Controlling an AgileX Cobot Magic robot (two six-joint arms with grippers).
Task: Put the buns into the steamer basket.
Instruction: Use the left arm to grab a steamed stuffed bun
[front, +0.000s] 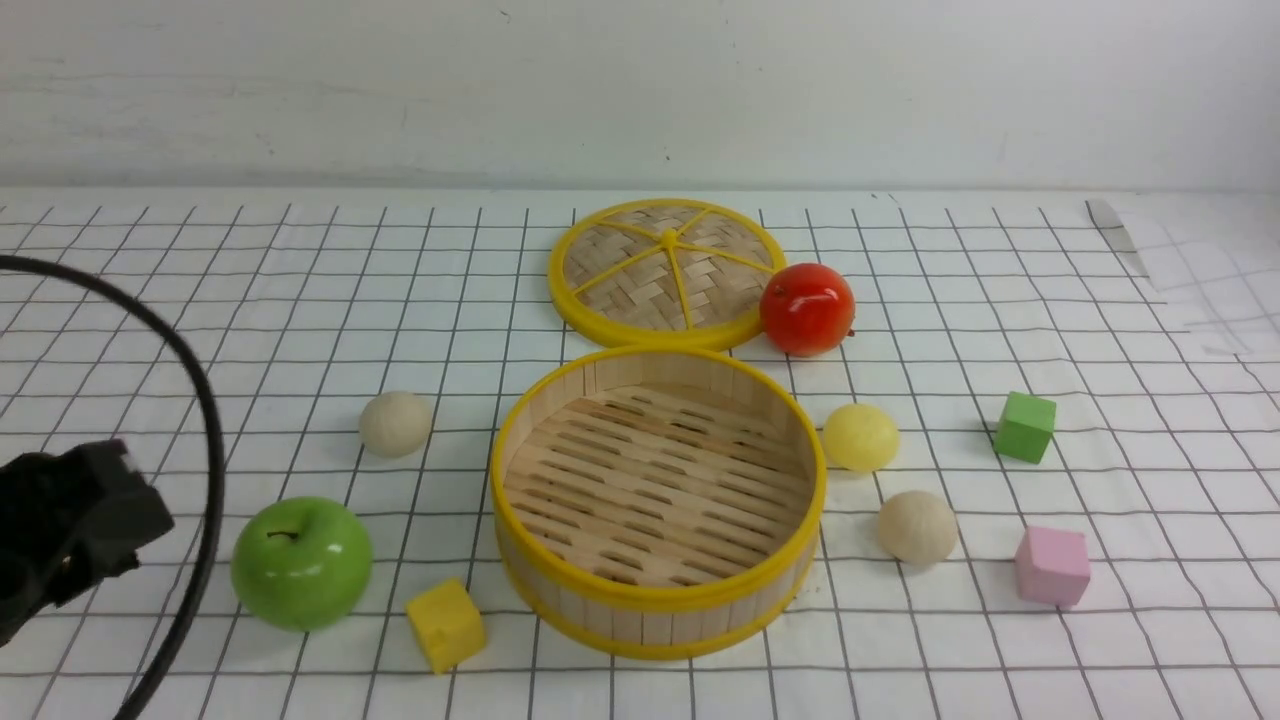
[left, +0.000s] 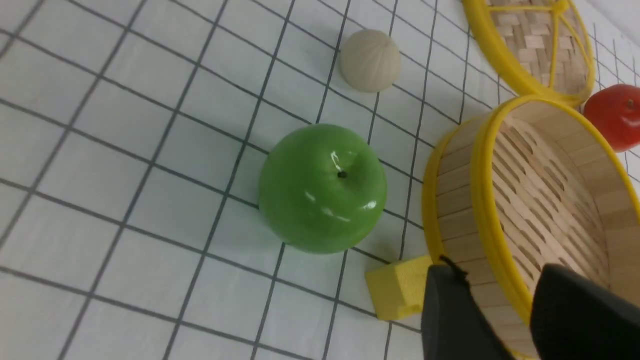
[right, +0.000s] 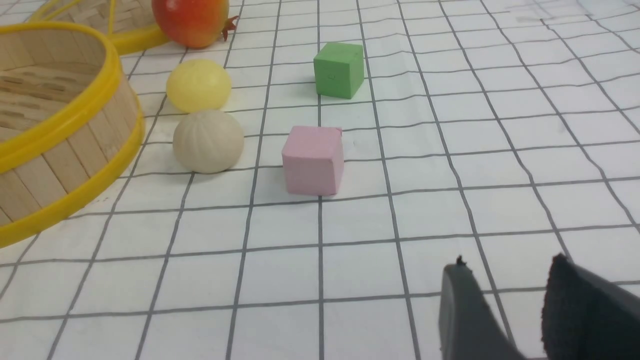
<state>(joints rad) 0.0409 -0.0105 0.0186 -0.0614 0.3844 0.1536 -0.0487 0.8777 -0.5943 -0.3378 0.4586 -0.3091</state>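
The steamer basket (front: 640, 618) stands empty at the table's middle front. One beige bun (front: 396, 423) lies to its left. A pale yellow bun (front: 860, 437) and another beige bun (front: 917, 526) lie to its right, all three on the cloth. My left arm (front: 70, 530) is low at the far left edge. In the left wrist view my left gripper (left: 500, 270) is open and empty, with the basket wall (left: 455, 200) behind it and the left bun (left: 370, 60) farther off. My right gripper (right: 510, 262) is open over bare cloth, well short of the beige bun (right: 208, 141) and yellow bun (right: 198, 85).
A flat woven lid (front: 665, 265) lies behind the basket with a glossy red fruit (front: 807, 308) beside it. A green apple (front: 301, 563) and a yellow cube (front: 446, 624) sit front left. A green cube (front: 1025, 427) and a pink cube (front: 1052, 566) sit right. A black cable (front: 205, 450) arcs at left.
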